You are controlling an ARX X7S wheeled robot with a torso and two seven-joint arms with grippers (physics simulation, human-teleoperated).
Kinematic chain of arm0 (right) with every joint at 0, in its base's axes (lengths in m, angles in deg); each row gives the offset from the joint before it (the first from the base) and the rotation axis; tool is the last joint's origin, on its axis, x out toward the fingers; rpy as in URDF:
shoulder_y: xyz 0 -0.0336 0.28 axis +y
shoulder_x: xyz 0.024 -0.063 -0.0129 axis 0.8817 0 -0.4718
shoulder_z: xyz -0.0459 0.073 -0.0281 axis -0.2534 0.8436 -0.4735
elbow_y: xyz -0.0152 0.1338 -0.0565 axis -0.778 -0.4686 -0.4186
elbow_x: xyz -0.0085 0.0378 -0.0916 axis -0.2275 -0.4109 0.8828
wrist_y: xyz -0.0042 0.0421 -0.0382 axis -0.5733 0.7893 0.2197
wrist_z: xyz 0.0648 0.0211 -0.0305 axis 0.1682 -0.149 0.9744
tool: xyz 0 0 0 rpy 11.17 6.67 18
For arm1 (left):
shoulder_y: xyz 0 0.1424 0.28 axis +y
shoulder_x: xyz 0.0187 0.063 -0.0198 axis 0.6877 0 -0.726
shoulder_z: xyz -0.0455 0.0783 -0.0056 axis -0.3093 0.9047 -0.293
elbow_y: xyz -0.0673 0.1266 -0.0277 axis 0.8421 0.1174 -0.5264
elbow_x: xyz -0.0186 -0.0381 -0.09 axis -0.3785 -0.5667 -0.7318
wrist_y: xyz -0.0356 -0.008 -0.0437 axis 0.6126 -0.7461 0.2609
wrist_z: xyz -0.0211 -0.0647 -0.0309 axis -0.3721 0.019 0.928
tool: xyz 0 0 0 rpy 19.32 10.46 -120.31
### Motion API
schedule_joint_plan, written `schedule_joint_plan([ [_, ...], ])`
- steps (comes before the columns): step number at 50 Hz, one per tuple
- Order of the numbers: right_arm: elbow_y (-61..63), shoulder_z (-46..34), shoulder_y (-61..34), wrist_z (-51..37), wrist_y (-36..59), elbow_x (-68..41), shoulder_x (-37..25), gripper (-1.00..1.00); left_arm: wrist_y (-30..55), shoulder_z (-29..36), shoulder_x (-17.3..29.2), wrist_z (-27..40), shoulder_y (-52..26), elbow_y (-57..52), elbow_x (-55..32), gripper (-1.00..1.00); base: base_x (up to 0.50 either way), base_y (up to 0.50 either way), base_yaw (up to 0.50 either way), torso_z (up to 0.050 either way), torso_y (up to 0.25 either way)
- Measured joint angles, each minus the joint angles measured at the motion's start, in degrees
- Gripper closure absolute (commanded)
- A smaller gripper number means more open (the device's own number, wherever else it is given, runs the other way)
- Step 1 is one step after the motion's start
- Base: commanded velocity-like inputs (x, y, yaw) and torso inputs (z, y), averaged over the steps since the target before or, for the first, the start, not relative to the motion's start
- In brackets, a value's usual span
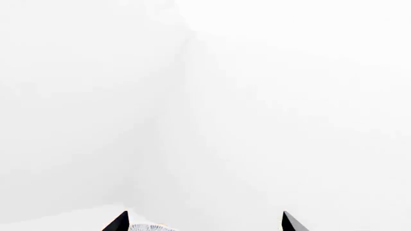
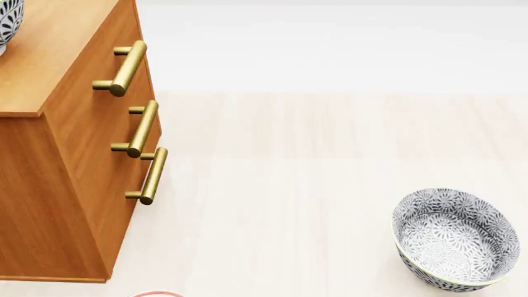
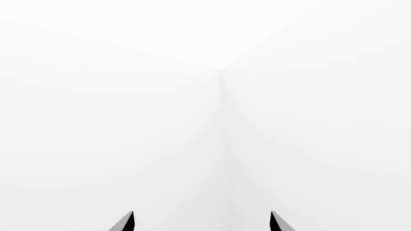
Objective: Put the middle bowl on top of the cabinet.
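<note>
The orange-brown cabinet fills the left of the head view, its three brass handles facing right. A floral bowl stands on its lighter top at the far left edge, mostly cut off. A second, identical bowl sits on the floor at the lower right. I cannot tell which is the middle bowl. Neither gripper shows in the head view. My left gripper is open, and a sliver of floral bowl rim lies by one fingertip. My right gripper is open with nothing between its fingers.
Pale wood floor stretches between the cabinet and the floor bowl, with a white wall behind. Both wrist views face white walls meeting in a corner. A thin red arc shows at the head view's bottom edge.
</note>
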Motion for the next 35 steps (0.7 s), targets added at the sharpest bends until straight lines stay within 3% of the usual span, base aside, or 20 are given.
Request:
schedule_joint_plan([
  [35,0.5,0.0,0.6,0.0,0.2,0.0,-0.7,-1.0,-4.0,4.5,3.5,7.8,20.7,-13.4,37.4,-1.0,0.0,0.0,0.0,0.0,0.0],
])
